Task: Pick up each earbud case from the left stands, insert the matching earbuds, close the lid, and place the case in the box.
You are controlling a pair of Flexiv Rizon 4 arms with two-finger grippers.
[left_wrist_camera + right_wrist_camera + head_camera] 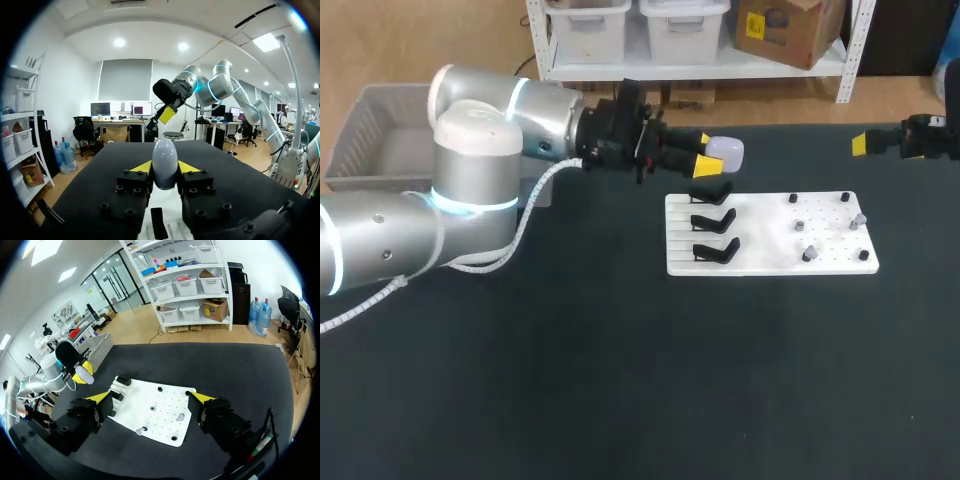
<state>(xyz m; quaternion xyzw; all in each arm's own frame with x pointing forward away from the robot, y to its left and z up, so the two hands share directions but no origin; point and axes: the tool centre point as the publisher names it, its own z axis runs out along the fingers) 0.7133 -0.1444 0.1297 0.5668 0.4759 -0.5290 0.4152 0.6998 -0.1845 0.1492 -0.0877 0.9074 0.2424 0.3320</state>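
Observation:
A white earbud case (726, 152) is held above the far-left corner of the white board (770, 245), with my left gripper (712, 156) shut on it. In the left wrist view the case (165, 163) stands upright between the yellow tips. Three black stands (713, 220) line the board's left side with nothing on them. Small grey earbuds (809, 254) lie on its right half. My right gripper (865, 143) hovers open at the far right edge, holding nothing. In its own view that gripper (150, 399) faces the board (160, 405) and the held case (84, 374).
A grey box (380, 140) sits at the table's far left, behind my left arm. Short black pegs (793, 198) stick up from the board's right part. Dark bare tabletop stretches in front of the board.

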